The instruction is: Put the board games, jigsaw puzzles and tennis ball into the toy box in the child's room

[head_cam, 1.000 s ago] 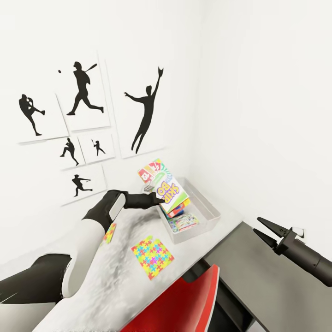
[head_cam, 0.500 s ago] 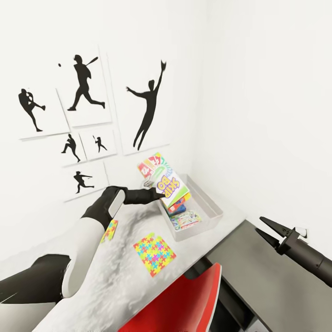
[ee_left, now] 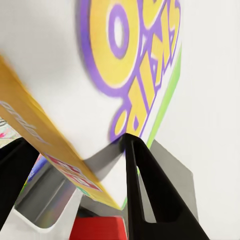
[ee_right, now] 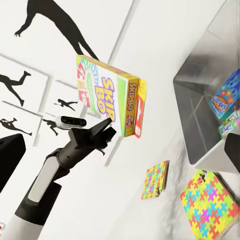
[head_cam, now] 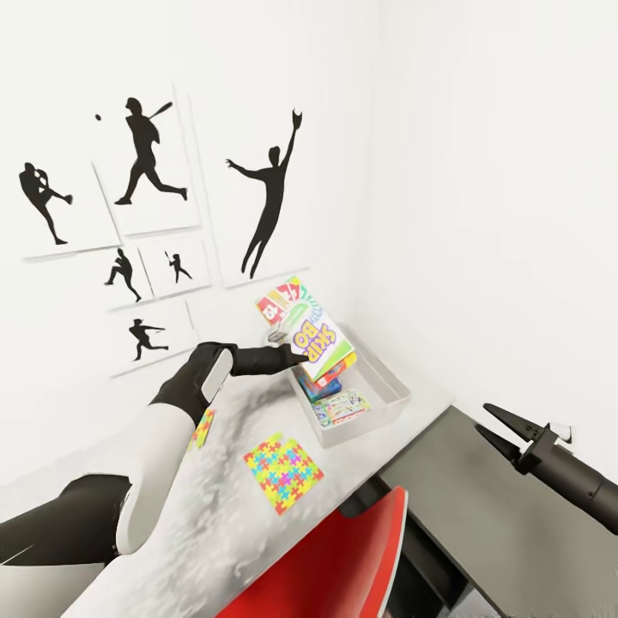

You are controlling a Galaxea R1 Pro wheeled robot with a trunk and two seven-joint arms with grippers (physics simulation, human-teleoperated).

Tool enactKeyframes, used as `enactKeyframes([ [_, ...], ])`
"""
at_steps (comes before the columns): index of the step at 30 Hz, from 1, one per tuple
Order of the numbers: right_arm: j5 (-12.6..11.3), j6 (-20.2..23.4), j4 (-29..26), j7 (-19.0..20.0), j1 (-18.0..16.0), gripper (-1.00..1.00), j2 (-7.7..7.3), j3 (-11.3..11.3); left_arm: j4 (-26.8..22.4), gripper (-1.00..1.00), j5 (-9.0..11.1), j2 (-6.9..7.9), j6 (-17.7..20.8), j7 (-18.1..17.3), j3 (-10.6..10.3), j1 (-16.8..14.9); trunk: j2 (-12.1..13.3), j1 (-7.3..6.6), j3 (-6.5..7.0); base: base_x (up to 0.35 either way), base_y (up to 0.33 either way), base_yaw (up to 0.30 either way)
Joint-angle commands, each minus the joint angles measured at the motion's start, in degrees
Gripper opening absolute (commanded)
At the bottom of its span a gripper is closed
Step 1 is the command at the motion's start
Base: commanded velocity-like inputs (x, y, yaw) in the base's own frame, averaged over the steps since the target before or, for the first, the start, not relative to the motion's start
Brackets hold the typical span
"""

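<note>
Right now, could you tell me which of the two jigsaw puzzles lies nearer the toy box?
The larger-looking puzzle, lying in the open on the table, is nearer the toy box. The other puzzle sits farther off, partly hidden behind the left arm.

The held board game [head_cam: 309,337] reads "SKIP BO" — front and side.

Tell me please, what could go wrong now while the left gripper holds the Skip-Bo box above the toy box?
1. The left gripper pinches the Skip-Bo box only near one lower corner, tilted; it may swing or slip out.
2. The box hangs over the left wall of the toy box; if released here, it could strike the rim and fall onto the table.
3. Board games already inside may keep it from lying flat.
</note>
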Motion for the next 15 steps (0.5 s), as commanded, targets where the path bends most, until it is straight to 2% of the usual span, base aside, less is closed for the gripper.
enactKeyframes([
  [1, 0.39, 0.25, 0.01, 0.43, -0.06, 1.0, 0.0, -0.08, -0.05, -1.0, 0.26, 0.01, 0.31, 0.03, -0.05, -0.05, -0.13, 0.03, -0.15, 0.0, 0.0, -0.175],
  [10, 0.39, 0.25, 0.0, 0.43, -0.08, 1.0, 0.0, -0.08, -0.09, -1.0, 0.26, -0.02, 0.31, 0.26, -0.06, -0.05, -0.13, 0.03, -0.43, 0.0, 0.0, -0.224],
  [15, 0.39, 0.25, 0.01, 0.43, -0.08, 1.0, 0.0, -0.13, -0.09, -1.0, 0.2, 0.01, 0.31, 0.4, -0.15, -0.05, -0.13, 0.03, -0.48, 0.0, 0.0, -0.068],
])
